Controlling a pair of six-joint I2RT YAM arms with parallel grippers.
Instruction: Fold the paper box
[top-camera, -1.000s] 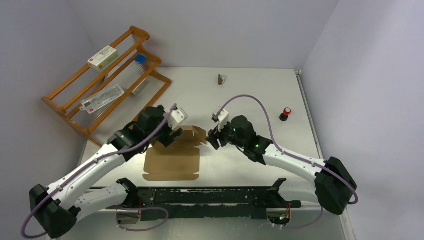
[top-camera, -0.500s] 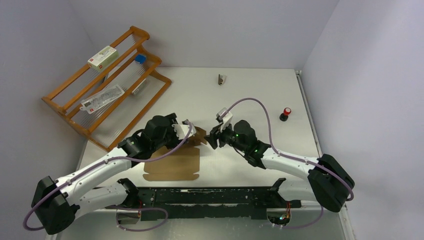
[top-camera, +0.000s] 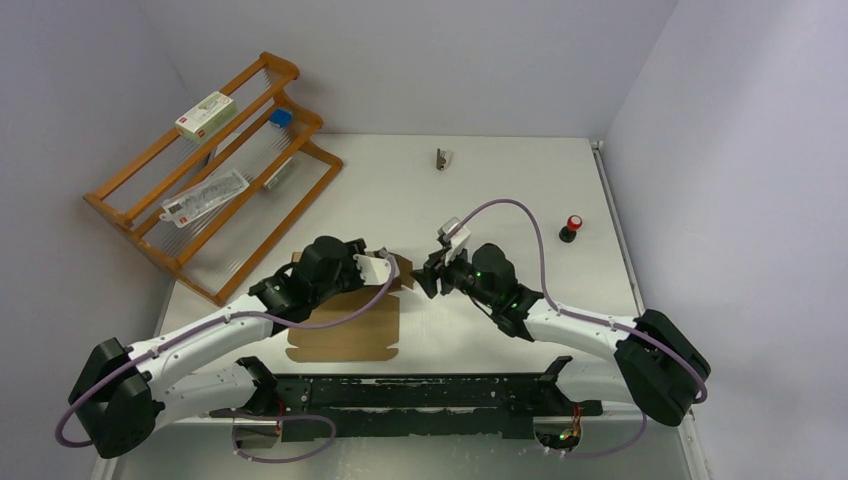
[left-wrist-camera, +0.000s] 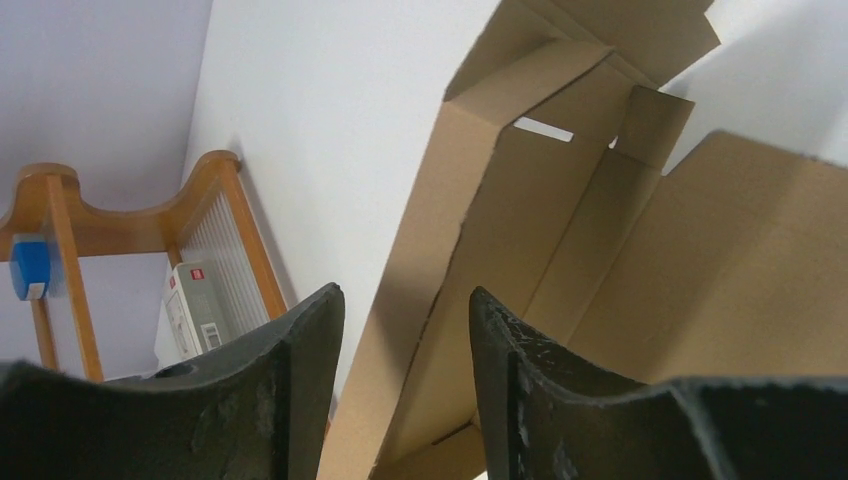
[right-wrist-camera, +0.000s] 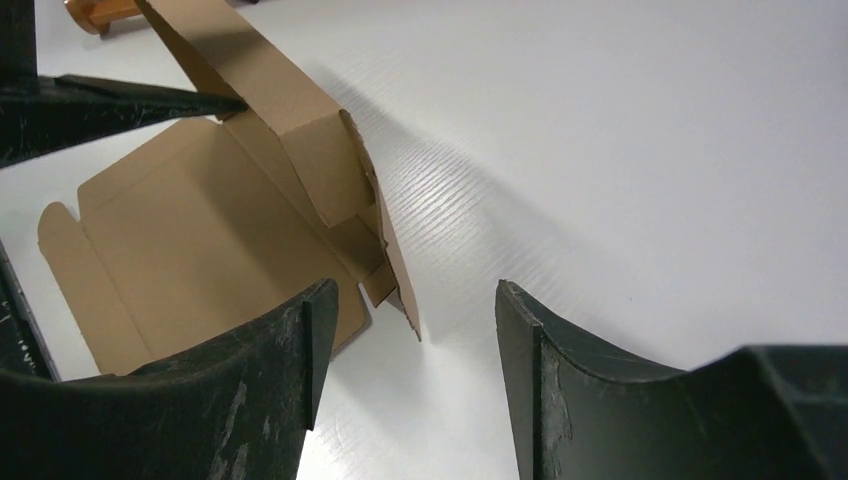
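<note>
One paper box lies on the bench at centre front between the two arms. The left fingers sit part-spread astride its raised far side wall, cannot tell if they pinch it, and the right fingers are spread and empty just beside its right end. Box is plain brown die-cut card with base panel flat, one long wall and end tabs folded up, near flap lying flat; one wooden rack far left
</note>
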